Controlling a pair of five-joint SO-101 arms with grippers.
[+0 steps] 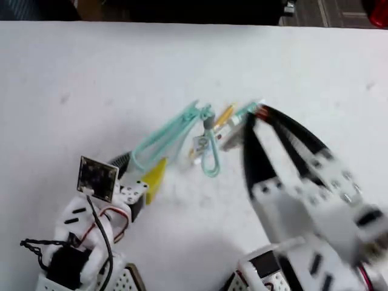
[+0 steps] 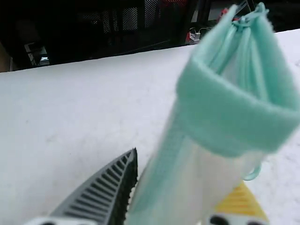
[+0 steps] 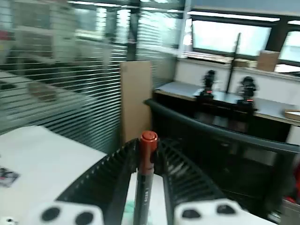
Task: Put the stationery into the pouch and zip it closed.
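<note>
Your left hand [image 1: 140, 163] grips 1 end of the teal pouch [image 2: 229, 108] over the bench [image 1: 91, 73]. Your right hand [image 1: 256, 114] is clamped on a red-capped pen [image 3: 144, 187] near the other end.

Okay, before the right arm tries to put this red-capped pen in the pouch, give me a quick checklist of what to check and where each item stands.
1. Left gripper holds the pouch: ok, with a finger on each side of it.
2. Right gripper holds the red-capped pen: ok, clamped between its fingers.
3. Pouch mouth open: cannot tell. From the left wrist view, the mint rim blocks any look inside.
4. Pen lined up with the mouth: cannot tell. In the high view it sits near the pouch's far end.
5. Yellow item already inside the pouch: cannot tell.
</note>
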